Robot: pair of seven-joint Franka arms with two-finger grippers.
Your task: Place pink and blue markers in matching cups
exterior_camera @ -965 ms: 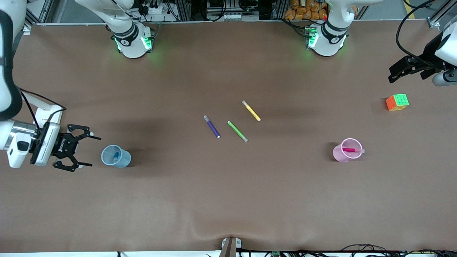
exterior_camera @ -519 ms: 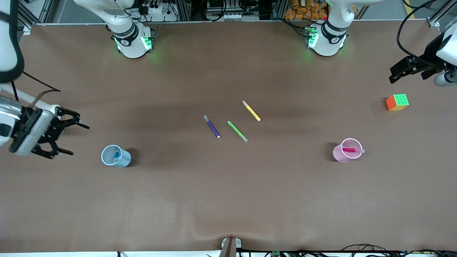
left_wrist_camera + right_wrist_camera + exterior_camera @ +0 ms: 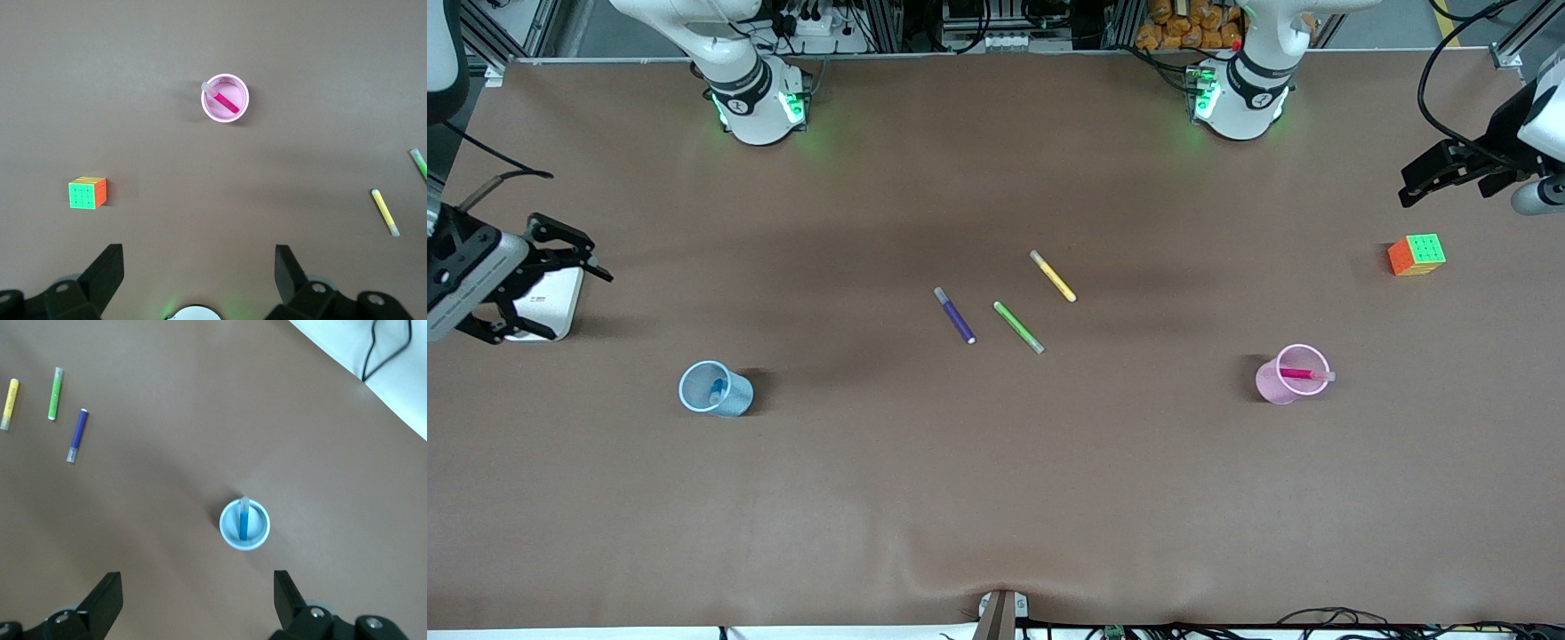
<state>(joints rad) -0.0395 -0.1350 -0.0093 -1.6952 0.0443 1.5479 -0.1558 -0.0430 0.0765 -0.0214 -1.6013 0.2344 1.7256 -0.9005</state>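
Since the earlier frame the right hand [image 3: 551, 289] had drawn away from the blue cup [image 3: 716, 389] toward the right arm's end of the tabletop [image 3: 996, 498], and it hung there with fingers spread and nothing in them; the left hand [image 3: 1440, 173] had barely shifted, waiting at the left arm's end above the cube [image 3: 1416, 254], likewise wide and empty. The blue marker [image 3: 244, 517] stood leaning inside the blue cup, and the pink marker [image 3: 1305, 375] lay slanted in the pink cup [image 3: 1289, 375], its pale end resting on the rim. Both placements appeared complete. The purple marker [image 3: 955, 315], green marker [image 3: 1018, 326] and yellow marker [image 3: 1053, 276] lay apart at mid-table, untouched. In my judgement the markers were light, stiff and smooth-barrelled, best pinched across mid-barrel; lying flat, they would roll under a glancing touch. The cups looked thin and light, liable to tip or slide if nudged at the rim.
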